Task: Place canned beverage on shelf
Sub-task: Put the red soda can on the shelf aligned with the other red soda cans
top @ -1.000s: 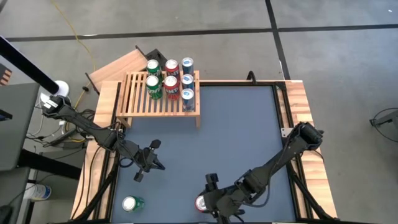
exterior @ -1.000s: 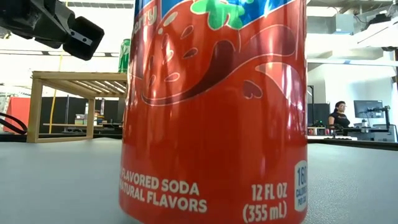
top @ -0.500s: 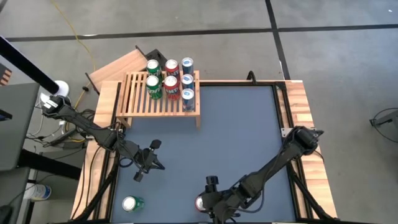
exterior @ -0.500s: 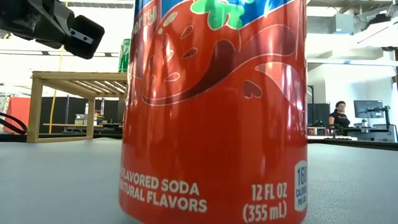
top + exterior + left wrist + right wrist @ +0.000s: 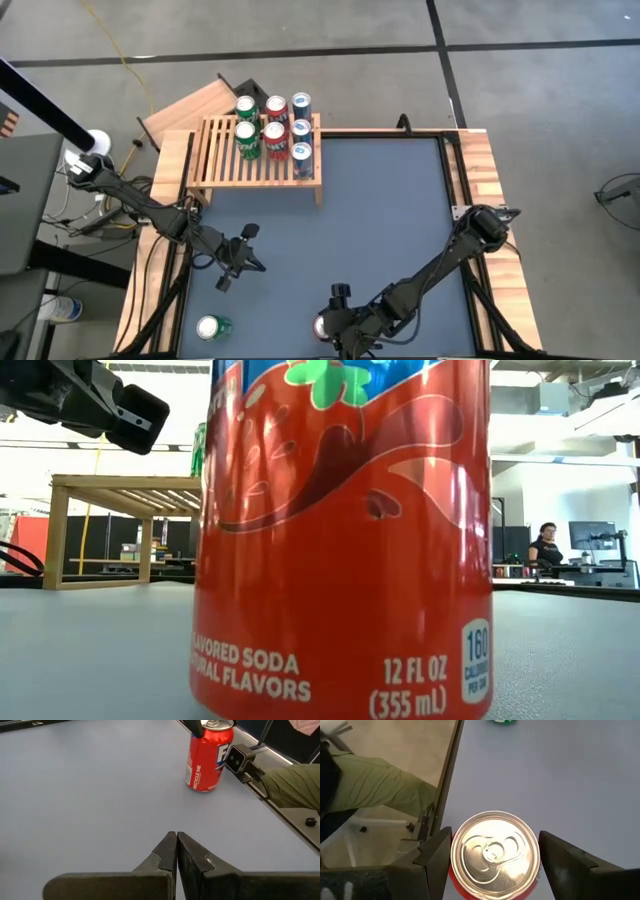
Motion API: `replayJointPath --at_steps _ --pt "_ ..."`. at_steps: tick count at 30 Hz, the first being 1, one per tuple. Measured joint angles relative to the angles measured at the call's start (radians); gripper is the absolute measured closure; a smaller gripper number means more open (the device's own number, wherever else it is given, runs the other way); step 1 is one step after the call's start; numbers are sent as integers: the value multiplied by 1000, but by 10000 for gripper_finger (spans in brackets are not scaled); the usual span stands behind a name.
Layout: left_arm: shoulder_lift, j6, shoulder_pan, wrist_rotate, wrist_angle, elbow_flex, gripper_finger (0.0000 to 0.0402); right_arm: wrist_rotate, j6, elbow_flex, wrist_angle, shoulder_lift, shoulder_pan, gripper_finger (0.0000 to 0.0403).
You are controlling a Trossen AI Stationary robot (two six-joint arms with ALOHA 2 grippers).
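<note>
A red soda can point(image 5: 495, 851) stands upright on the blue table top at the near edge; it fills the low view point(image 5: 340, 540) and shows in the left wrist view point(image 5: 205, 757). My right gripper point(image 5: 328, 328) is over it and part open. My left gripper point(image 5: 238, 262) is shut and empty above the table's left half, and also shows in the low view point(image 5: 120, 410). A green can point(image 5: 212, 327) stands near the front left corner. The slatted wooden shelf point(image 5: 225, 165) stands on its legs at the far left and carries several green, red and blue cans. My right gripper has the red can's side wall point(image 5: 454, 870), just below the top rim, between its two fingers point(image 5: 437, 857). The fingers come from above, pointing down, one on each side. The can is upright with its bottom on the table point(image 5: 330, 712).
A plain wooden board point(image 5: 190, 105) lies behind the shelf. A small camera point(image 5: 237, 757) sits at the near edge beside the red can, with olive-green cloth point(image 5: 370, 785) beyond that edge. A person point(image 5: 545, 545) sits far off in the room. Bare blue table point(image 5: 390, 210) lies mid-right.
My right arm has gone down a little over the red can. The red can has shifted slightly where it stands, and its label has turned a little in the low view.
</note>
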Motion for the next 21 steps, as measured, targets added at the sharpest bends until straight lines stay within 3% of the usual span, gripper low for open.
replayJointPath --at_steps 12,21 --pt "0 -16 0 -1 3 0 401 -10 -19 0 -41 1 -2 135" --pt "0 -17 0 -1 2 0 401 -13 -168 29 -3 0 -5 185"
